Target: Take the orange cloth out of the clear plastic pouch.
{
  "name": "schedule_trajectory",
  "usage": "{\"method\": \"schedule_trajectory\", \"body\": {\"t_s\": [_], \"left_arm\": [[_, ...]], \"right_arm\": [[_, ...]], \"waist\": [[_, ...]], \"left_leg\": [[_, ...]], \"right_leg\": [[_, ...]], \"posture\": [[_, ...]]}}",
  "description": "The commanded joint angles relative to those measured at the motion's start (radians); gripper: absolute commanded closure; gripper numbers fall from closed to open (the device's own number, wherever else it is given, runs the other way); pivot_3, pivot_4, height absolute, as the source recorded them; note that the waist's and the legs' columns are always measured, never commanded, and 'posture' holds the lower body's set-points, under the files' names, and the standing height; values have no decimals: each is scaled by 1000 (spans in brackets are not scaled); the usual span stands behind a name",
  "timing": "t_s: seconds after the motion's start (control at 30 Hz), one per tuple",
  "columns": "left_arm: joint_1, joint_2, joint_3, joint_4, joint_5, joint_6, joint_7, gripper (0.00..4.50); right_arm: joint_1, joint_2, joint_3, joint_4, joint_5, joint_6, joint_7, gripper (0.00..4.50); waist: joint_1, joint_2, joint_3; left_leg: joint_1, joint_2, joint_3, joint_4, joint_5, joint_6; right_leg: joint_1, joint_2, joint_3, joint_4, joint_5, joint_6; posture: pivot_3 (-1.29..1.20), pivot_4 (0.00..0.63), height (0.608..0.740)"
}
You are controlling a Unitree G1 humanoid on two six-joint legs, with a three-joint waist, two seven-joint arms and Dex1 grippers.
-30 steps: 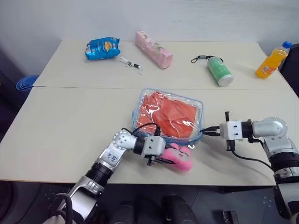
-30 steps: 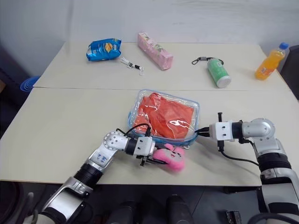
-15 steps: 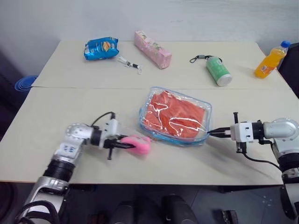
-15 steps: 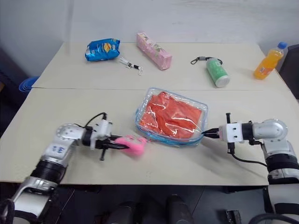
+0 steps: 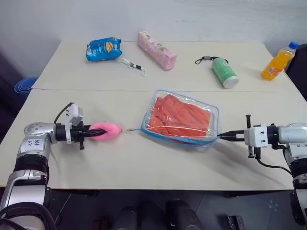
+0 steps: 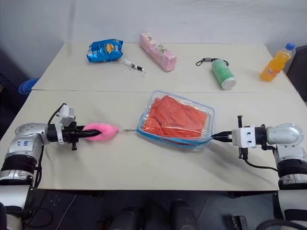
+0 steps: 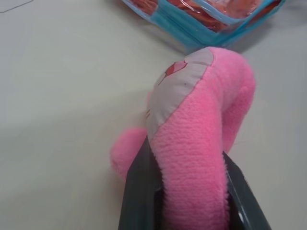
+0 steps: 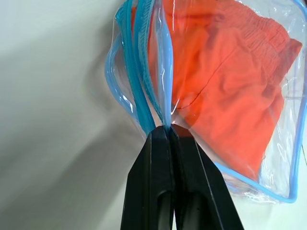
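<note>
lying inside clear plastic pouch, orange cloth

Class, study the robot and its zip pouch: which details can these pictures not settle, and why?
- How far the clear plastic pouch is unzipped: head views, too small.
- Print on the blue snack bag: too small.
- Left gripper fingers: left wrist view, largely covered by the pink plush charm.

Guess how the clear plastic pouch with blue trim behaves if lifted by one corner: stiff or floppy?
Probably floppy: the glossy clear plastic pouch wrinkles and bulges around the folded orange cloth. Its film looks slippery, yet the right gripper holds the blue-trimmed corner pinched. Likely light; it may sag toward the cloth side.
</note>
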Motion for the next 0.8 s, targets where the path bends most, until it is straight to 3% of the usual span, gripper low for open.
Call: {"method": "schedule_trajectory", "body": {"t_s": [0.03, 0.2, 0.37, 0.4, 0.47, 0.63, 0.8], "left_arm": [[34, 27, 34, -122, -33, 74, -23, 3387], [128, 50, 42, -350, -51, 98, -42, 1811], [182, 81, 54, -564, -64, 6, -76, 280], [174, 78, 49, -587, -58, -15, -74, 30], [151, 60, 40, -620, -56, -33, -62, 0], [0, -96, -67, -581, 19, -117, 6, 0], [-191, -252, -229, -227, 253, -466, 59, 0]], "right_arm": [[71, -11, -58, -146, 133, 237, 46, 4294], [278, -40, -156, -499, 266, 471, -50, 2850], [647, -83, -391, -860, 386, 692, -173, 1145], [728, -75, -446, -927, 404, 725, -197, 852], [852, -44, -529, -1045, 426, 768, -243, 54], [1019, 59, -608, -1259, 436, 821, -361, 54], [1043, 117, -557, -1314, 368, 810, -396, 54]], "waist": [[1, 0, 0], [3, 0, 0], [19, 1, 1], [24, 0, 0], [32, 1, 1], [39, -1, 1], [37, -2, 1]], "left_leg": [[0, 0, 0, 0, 0, 0], [-2, 0, -1, -2, 0, 0], [-3, 0, -2, -4, 0, -1], [-3, 0, -2, -4, 0, -1], [-2, 0, -1, -5, 0, -1], [2, -1, -1, -4, -4, 6], [2, -2, 1, -3, -3, 6]], "right_leg": [[0, 0, 0, 0, 0, 0], [-1, -1, -1, 0, 0, 0], [-3, -1, -1, -3, 0, 0], [-3, -1, -1, -3, 0, 0], [-1, -1, 0, -6, 0, 0], [5, 0, 0, -7, 0, 0], [4, 2, 1, -6, 1, 2]], "posture": [[0, 150, 740], [0, 150, 740], [0, 150, 740], [0, 150, 740], [0, 150, 740], [0, 150, 740], [0, 150, 740]]}}
